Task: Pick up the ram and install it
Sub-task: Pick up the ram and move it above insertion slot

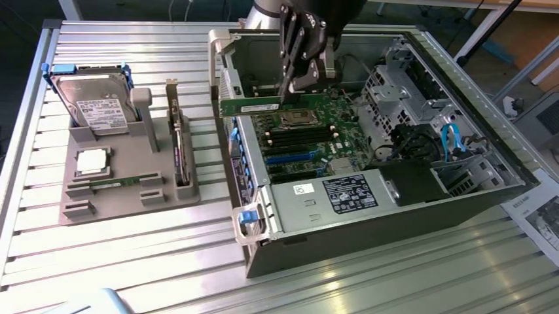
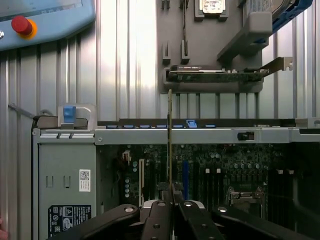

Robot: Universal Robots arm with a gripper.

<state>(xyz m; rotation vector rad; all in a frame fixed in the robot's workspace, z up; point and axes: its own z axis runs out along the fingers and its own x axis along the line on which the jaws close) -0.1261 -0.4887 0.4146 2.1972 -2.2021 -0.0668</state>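
Ram (image 1: pixel 251 105) gripped between jaws, over computer case (image 1: pixel 367 239)

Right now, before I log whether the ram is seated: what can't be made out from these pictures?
Gap between ram and motherboard: exterior view, too small to judge.
Ram's chips: wrist view, the stick is edge-on.
Ram's gripped end: exterior view, hidden by the gripper.
Arm above the gripper: exterior view, cut off by the top edge.

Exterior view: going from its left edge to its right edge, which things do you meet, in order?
hard drive → expansion card → ram, clamped in the gripper over the open computer case → blue cable → printed sheet
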